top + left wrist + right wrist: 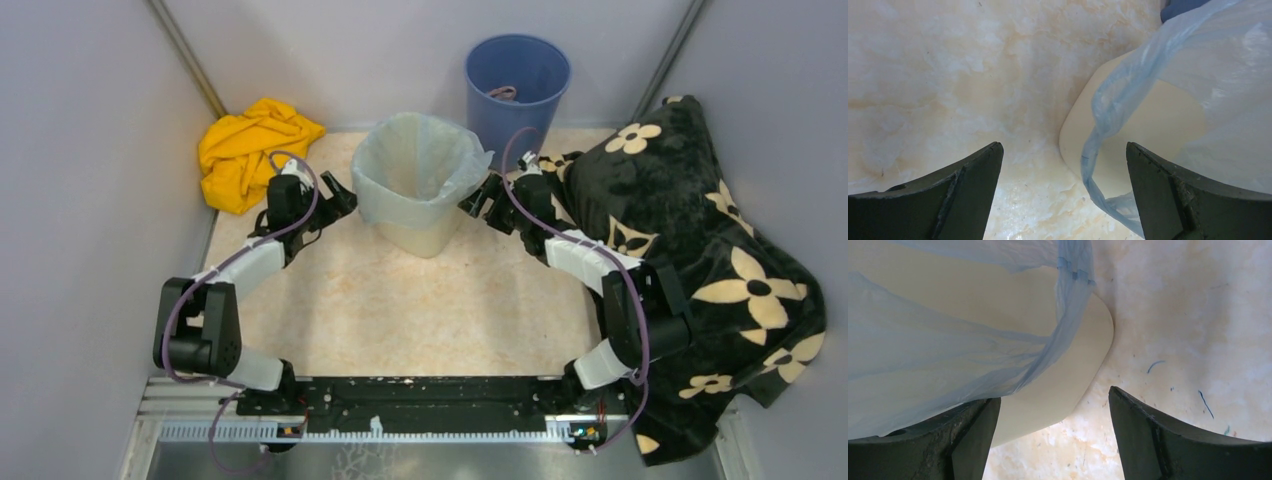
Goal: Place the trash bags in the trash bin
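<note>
Bag [415,150] in bin [420,238], lining it, edge draped out over the rim. Left gripper [342,196] just beside the bin's left side, jaws spread wide, empty. Right gripper [479,198] just beside its right side, jaws spread too, bag fold close by one finger, nothing pinched.

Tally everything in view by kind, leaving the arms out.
Bins: 2 (cream bin, blue bucket)
Cloths: 2 (yellow cloth, flowered blanket)
Bags: 1 (blue bag, lining the cream bin)
Total: 5
Not counted: purplish bit in the blue bucket, too small to tell.
</note>
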You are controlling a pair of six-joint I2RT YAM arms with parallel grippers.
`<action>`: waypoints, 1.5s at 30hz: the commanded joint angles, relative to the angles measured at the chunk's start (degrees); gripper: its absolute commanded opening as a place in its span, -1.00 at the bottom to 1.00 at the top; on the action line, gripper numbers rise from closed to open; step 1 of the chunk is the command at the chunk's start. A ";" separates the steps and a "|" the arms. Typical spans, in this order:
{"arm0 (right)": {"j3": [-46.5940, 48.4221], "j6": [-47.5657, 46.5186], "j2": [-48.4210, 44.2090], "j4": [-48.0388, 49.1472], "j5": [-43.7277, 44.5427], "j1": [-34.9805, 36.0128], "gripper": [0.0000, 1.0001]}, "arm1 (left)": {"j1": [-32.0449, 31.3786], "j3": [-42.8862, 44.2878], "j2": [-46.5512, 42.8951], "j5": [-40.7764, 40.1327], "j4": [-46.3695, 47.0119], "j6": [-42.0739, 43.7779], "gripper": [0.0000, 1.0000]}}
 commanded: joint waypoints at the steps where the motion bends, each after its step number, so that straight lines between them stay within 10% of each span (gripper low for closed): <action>1: 5.62 -1.67 3.56 3.91 -2.29 -0.15 0.59 | 0.14 -0.44 -2.98 -1.79 -1.33 1.14 0.98; 27: 18.89 -3.01 14.29 1.06 -3.84 -0.67 0.59 | 4.41 2.52 -7.49 -16.98 -5.23 1.40 0.98; 45: 23.39 -3.44 18.19 -0.68 -5.66 -0.65 0.60 | 5.02 12.35 15.22 0.40 14.36 2.00 0.98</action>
